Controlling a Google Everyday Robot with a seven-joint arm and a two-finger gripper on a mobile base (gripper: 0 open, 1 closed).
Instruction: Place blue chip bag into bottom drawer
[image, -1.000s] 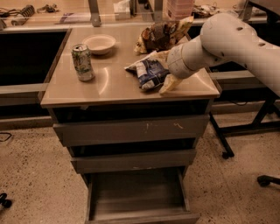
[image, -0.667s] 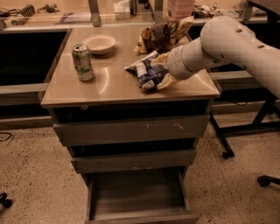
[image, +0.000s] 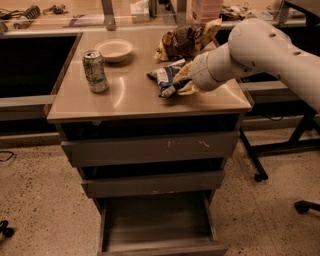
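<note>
The blue chip bag (image: 165, 76) lies crumpled on the tan cabinet top (image: 130, 97), right of the middle. My gripper (image: 181, 85) comes in from the right on the white arm (image: 260, 45), and its pale fingers are closed around the bag's right end. The bag still rests on or just above the top. The bottom drawer (image: 157, 225) stands pulled out at the foot of the cabinet, a shallow grey tray with nothing in it. It is straight below the bag.
A green can (image: 95, 71) stands at the left of the top, with a white bowl (image: 114, 50) behind it. A brown-and-yellow snack bag (image: 182, 40) lies just behind the blue one. Two shut drawers (image: 150, 147) sit above the open one. Chair legs (image: 260, 175) stand at the right.
My gripper has closed in on the bag's right end and drawn it slightly back and to the right. The bag is more bunched up. The can and bowl have not moved.
</note>
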